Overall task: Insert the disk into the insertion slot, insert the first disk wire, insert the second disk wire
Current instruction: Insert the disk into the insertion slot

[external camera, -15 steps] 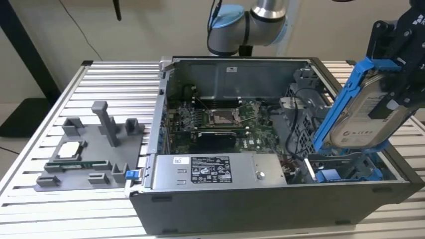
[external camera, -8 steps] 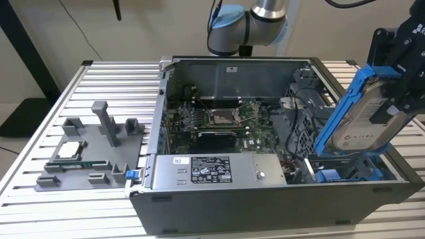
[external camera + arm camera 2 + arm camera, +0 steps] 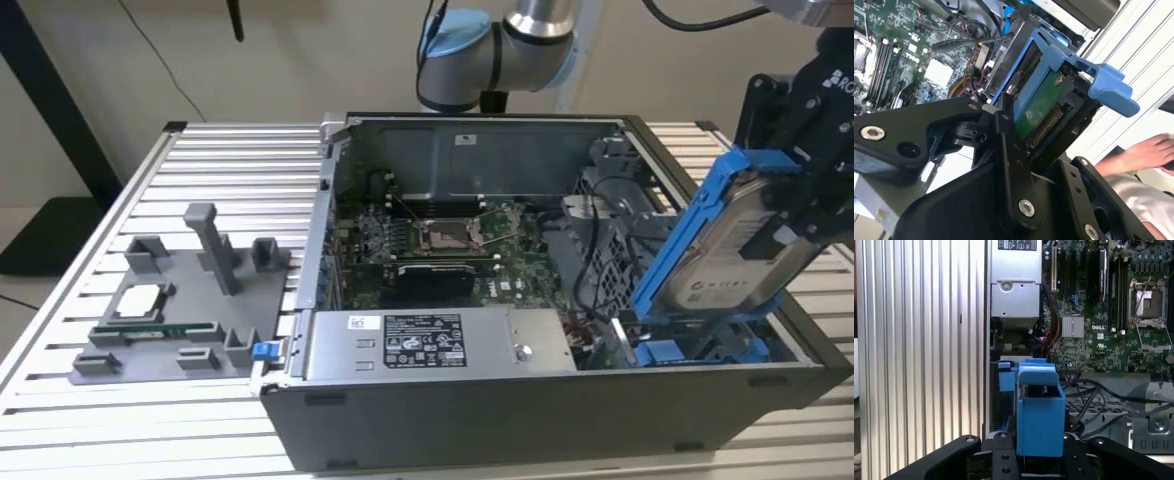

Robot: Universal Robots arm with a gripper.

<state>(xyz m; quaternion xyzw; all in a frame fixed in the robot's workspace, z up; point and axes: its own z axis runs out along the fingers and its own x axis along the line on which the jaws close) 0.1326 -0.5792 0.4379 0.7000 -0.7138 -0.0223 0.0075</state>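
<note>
Fixture tray (image 3: 187, 300): lying on the slatted table at the exterior view's left, well apart from the work.
Power-supply box (image 3: 427, 343): sitting along the near wall of the computer case (image 3: 534, 430), between the tray and the drive bay.
Loose cables (image 3: 598, 235): trailing inside the case just beside the bay.
Insertion slot (image 3: 701, 352): lying in the case corner at the exterior view's right, blue tabs showing — not yet filled.
Disk (image 3: 727, 255): standing steeply tilted, its lower end dipping toward the slot mouth and its upper end leaning toward the exterior view's right.
Gripper (image 3: 781, 225): clamping the disk's upper part; in the second wrist view a black finger (image 3: 1011, 150) is pressing against the blue frame.
Stage, as judged: the disk is being angled in and is not seated; no wire appears attached.
Risk, as judged: the steep tilt is inviting a jam on the slot edge or tabs. A cable straying under the frame would block seating, and a slip in the clamp would drop the disk onto the board.
</note>
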